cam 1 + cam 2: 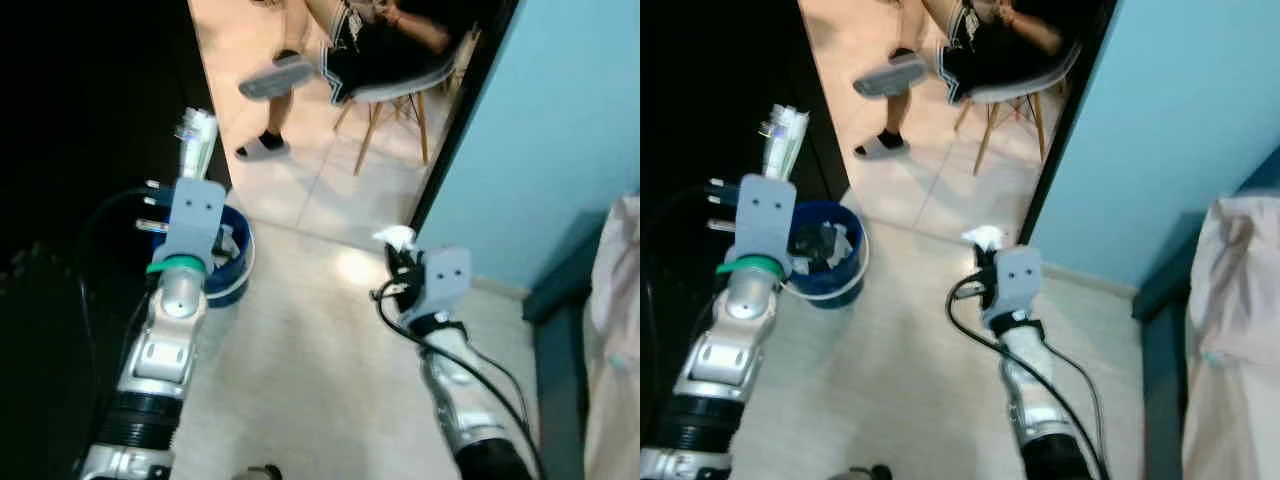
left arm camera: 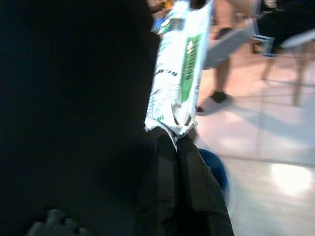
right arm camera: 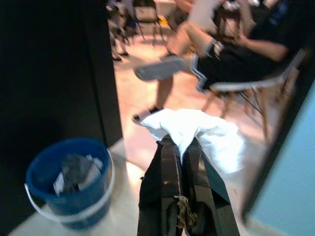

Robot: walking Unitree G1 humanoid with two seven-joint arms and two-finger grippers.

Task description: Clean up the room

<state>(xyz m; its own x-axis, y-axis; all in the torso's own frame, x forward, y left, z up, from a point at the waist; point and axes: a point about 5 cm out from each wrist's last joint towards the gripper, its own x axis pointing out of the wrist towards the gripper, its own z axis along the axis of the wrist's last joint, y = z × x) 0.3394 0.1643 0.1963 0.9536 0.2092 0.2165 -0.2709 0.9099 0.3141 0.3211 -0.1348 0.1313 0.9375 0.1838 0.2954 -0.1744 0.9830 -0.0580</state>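
White-and-green crumpled wrapper [image 2: 178, 69] is pinched in the left tool [image 2: 176, 140]; right tool [image 3: 180, 145] grips a white tissue [image 3: 194, 129].

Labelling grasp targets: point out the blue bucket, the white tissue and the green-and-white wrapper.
blue bucket [image 3: 49, 172]: right wrist view, outer wall.
white tissue [image 3: 187, 125]: right wrist view, middle of the crumpled sheet.
green-and-white wrapper [image 2: 179, 69]: left wrist view, mid-length.

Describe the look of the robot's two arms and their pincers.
Both arms are silver metal with black ribbed joint sections low down. The left arm wears a green band under a pale grey-blue bracket with two dark holes. The right arm carries a like bracket and looping black cables. Each ends in two long black fingers: left pincer, right pincer.
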